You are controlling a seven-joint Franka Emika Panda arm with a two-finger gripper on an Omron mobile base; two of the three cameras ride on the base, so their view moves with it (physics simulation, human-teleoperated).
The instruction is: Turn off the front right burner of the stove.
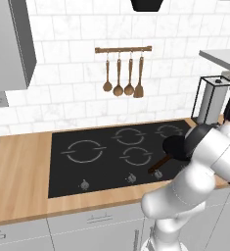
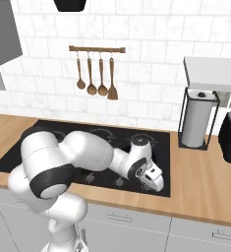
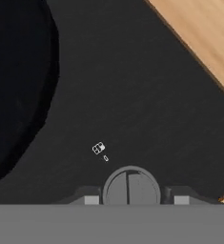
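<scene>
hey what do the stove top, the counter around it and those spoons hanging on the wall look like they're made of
The stove looks like smooth black glass: flat, dark, with grey burner rings printed on it. The counter looks like light wood, matte, with faint grain lines. The hanging utensils and their rail seem to be brown wood, though rendering leaves that open. The knob looks like grey metal or plastic.

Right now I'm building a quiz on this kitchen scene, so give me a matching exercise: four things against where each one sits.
Things:
1. knob
2. wooden utensils
3. paper towel holder
4. pan

Places:
A. on the counter right of the stove
B. on the cooktop's right side
C. between the gripper fingertips
D. hanging on the tiled wall

Pairs: 1-C, 2-D, 3-A, 4-B
</scene>
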